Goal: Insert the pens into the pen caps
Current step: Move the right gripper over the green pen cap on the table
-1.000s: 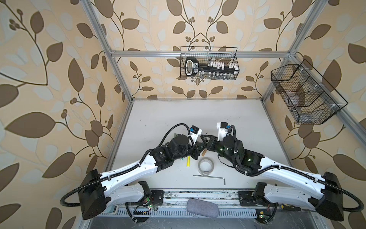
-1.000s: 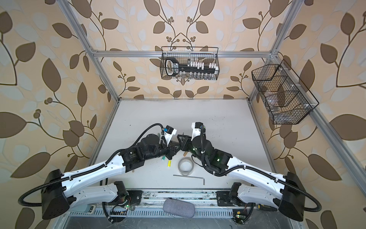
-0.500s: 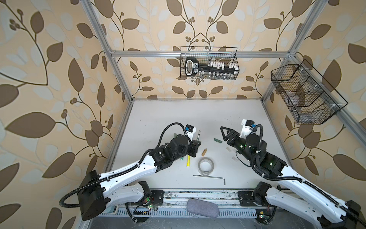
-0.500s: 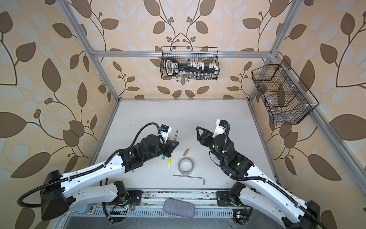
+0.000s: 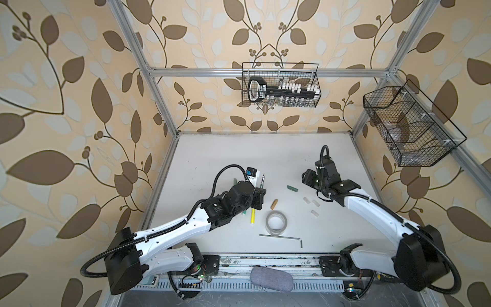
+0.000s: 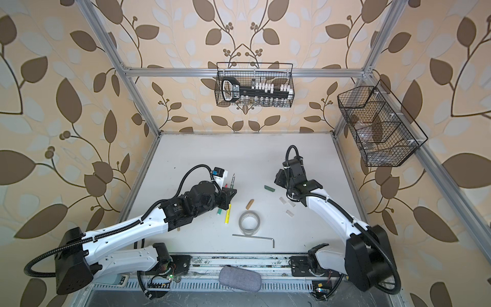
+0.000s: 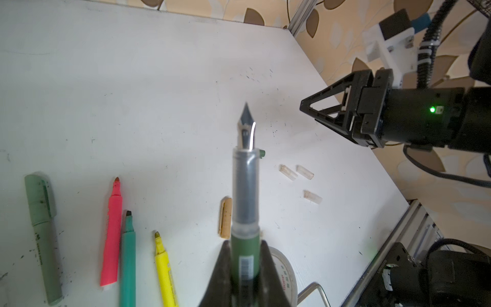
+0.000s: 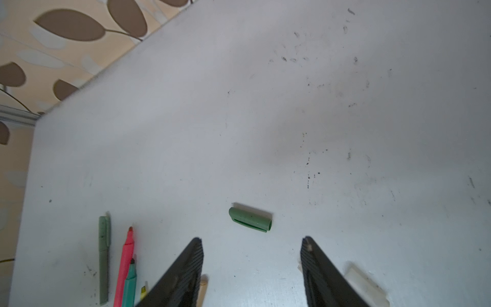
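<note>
Left pincer [image 7: 245,242] clamps the dark green pen [image 7: 245,186], nib bare. Right pincer [image 8: 252,239] stands apart and empty, the green cap [image 8: 250,219] just beyond its tips. Farther out, a grey-green pen [image 7: 42,234] looks capped, while the markers [image 7: 113,234], tan cap [image 7: 225,218] and clear caps [image 7: 288,172] wait.

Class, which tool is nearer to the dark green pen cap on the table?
Right. The right tool hangs open with the dark green pen cap just ahead of it; the left tool, shut on a green fountain pen, is farther off.
</note>
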{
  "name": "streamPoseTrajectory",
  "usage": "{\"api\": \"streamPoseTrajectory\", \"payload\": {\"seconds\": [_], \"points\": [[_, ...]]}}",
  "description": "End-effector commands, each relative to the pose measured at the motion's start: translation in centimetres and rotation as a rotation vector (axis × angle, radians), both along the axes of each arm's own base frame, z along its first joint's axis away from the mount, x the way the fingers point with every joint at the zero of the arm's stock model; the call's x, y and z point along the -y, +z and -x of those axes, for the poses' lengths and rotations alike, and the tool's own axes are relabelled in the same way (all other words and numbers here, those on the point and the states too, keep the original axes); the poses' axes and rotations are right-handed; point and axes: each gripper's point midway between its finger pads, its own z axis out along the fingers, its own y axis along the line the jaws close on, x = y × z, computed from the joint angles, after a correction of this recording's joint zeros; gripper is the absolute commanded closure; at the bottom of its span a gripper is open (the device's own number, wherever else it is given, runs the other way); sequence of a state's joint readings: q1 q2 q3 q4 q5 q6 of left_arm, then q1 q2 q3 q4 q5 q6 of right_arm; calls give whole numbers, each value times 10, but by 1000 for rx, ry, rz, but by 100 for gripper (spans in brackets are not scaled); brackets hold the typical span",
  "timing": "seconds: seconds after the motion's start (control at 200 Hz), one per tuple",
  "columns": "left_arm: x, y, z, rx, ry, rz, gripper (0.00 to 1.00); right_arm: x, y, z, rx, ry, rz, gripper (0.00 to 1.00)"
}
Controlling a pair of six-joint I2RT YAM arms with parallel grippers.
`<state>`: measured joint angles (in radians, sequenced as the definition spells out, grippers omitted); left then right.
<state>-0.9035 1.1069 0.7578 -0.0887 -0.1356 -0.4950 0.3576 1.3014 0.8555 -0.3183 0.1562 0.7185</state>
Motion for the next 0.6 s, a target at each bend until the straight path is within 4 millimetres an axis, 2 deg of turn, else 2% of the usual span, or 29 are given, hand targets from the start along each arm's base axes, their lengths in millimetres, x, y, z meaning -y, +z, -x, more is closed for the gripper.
{"api": "streamPoseTrajectory", "payload": {"seconds": [0.0,0.14,0.27,0.39,0.595], "points": [[2,16,-7,17,28,29,100,-1,-5,-5,-42,48,68,40],[10,16,-6,20,-17,46,100,-13,-26,-10,-77,79,75,41],[23,23,5,35,-115,90,100,-25,-39,-16,-114,113,127,39],[23,27,9,42,-138,101,100,-37,-55,-24,-146,156,112,36],[23,29,12,47,-150,107,100,-45,-78,-34,-206,188,149,32]]}}
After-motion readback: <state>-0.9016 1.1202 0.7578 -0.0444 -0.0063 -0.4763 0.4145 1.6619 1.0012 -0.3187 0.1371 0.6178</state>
